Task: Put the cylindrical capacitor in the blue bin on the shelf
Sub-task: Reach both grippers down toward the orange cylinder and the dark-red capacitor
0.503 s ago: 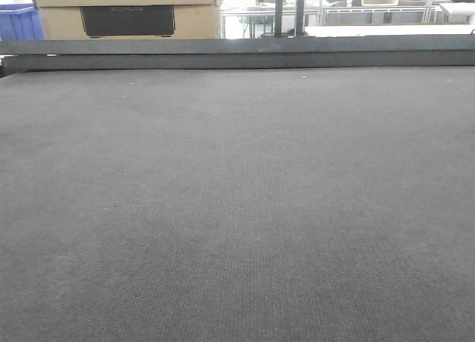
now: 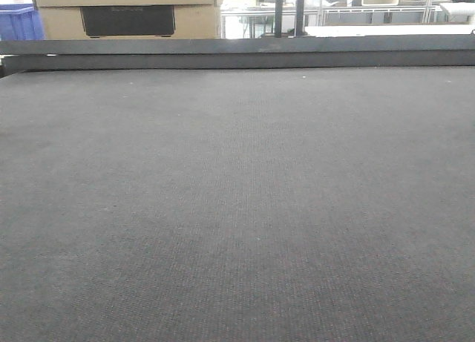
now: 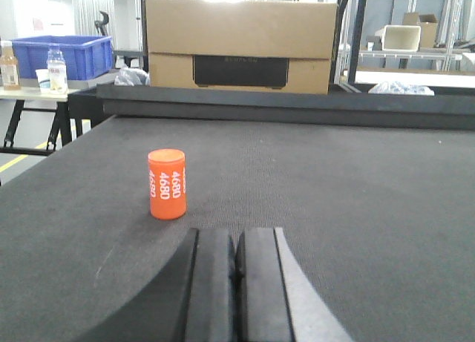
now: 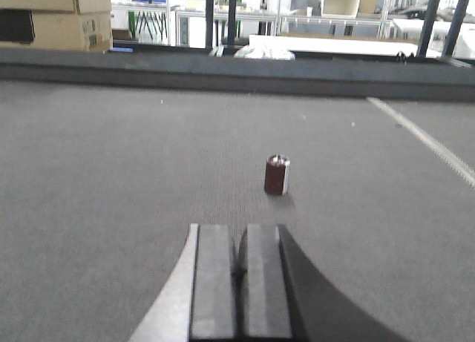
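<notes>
One grey mat (image 2: 237, 208) is covering the whole near surface. One cardboard box (image 3: 239, 41) is sitting beyond its far edge. One blue crate (image 3: 68, 54) is standing far left, and its contents are hidden. One orange cylinder (image 3: 168, 184) printed 4680 is standing upright just left of the left gripper (image 3: 236, 242). One cylindrical capacitor (image 4: 277, 175), dark maroon with a silvery top, is standing upright on the mat, beyond the right gripper (image 4: 241, 238) and slightly right. Both grippers are pressing their pads together, holding nothing.
</notes>
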`<act>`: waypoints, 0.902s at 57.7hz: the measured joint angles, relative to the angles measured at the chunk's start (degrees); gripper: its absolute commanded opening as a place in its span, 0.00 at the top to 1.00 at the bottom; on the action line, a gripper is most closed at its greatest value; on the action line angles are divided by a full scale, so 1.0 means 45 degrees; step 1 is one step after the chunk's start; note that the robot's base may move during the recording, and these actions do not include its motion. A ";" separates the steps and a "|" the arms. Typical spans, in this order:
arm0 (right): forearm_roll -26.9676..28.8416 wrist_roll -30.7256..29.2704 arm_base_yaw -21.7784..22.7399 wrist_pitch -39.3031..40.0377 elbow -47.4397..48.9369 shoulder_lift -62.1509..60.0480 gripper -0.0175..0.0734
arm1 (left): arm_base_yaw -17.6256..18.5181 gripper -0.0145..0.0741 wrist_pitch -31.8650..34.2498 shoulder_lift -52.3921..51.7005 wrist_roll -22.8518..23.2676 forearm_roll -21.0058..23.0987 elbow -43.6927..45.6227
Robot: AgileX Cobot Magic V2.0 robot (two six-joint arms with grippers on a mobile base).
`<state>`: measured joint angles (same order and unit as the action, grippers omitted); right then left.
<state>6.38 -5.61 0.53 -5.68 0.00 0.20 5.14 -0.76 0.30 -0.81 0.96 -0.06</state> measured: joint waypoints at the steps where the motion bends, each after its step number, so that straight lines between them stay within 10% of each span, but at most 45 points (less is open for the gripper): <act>1: 0.0000 0.0000 0.0000 0.0071 0.0000 0.0000 0.99 | 0.0000 0.96 0.0027 0.0000 0.0000 0.0000 0.0000; 31: 0.0026 0.0029 0.0000 0.1846 0.0242 -0.0022 0.99 | 0.0000 0.96 0.1968 -0.0009 0.0000 0.0587 0.0263; 52: 0.0026 0.0029 0.0000 -0.0622 0.6763 0.1578 0.92 | 0.0000 0.82 -0.2373 0.2488 0.0000 0.0367 0.6680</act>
<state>6.49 -5.48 0.53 -8.48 30.43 7.30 5.14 -11.44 11.49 -0.81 2.61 30.00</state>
